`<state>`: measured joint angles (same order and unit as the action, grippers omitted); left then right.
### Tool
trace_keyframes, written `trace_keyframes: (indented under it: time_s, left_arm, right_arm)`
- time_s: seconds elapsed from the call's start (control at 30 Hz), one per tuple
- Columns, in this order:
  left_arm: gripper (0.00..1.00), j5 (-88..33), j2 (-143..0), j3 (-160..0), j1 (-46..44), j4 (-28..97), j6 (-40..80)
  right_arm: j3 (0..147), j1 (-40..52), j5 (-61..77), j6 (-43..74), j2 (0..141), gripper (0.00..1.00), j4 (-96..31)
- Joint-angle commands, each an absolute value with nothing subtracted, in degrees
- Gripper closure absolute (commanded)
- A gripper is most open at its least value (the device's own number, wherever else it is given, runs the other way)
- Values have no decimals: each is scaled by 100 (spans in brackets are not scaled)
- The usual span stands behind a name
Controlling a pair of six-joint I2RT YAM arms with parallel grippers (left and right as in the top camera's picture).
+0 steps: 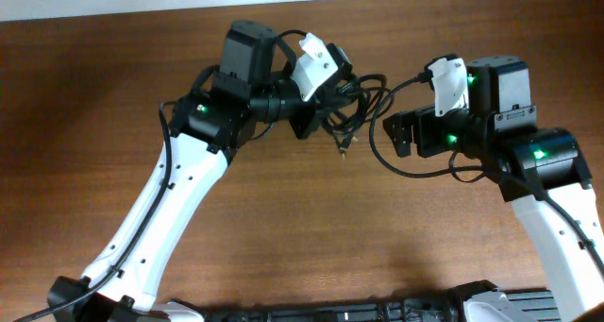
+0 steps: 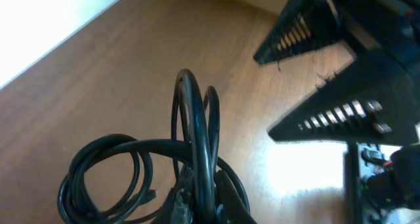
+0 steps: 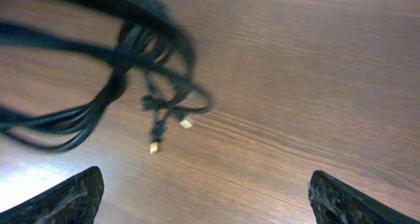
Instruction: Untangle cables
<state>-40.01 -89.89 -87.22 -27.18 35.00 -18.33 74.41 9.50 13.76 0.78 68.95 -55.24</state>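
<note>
While your left gripper (image 1: 314,121) is pinched closed on the black cables (image 1: 359,100), the looped bundle sits over the far middle of the wooden table (image 1: 283,228), small plug ends (image 3: 154,147) trailing; your right gripper (image 3: 205,178) stands spread wide, holding nothing, just beside it

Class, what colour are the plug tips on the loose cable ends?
Pale gold plug tips; the cables are black. The right wrist view shows them best.

Cables (image 3: 157,17) blurred, cut by top and left edges; plug ends (image 3: 154,147) too small to identify.
</note>
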Motion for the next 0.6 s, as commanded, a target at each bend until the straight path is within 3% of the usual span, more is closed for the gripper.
trace_keyframes:
  time_s: [0.0,0.17,0.3,0.4,0.57]
  left_arm:
    - [100,-4069,-8807,-8838,-2720,3312,-2121]
    - [100,-4130,-8807,-8838,-2727,3918,-3155]
    - [100,-4451,-8805,-8838,-2727,4856,-4303]
    - [100,-4982,-8794,-8838,-2727,4910,-4445]
    - [100,-5767,-8632,-8838,-2768,5221,-4987]
  right_arm:
    - [7428,934,1743,21,6893,1,-5527]
    - [7428,937,1809,-545,6781,0,-5507]
    - [7428,937,2936,-1820,6678,1,-5520]
    - [7426,937,3374,-2851,6689,1,-5673]
    - [7426,937,3507,-3282,6689,1,-5719]
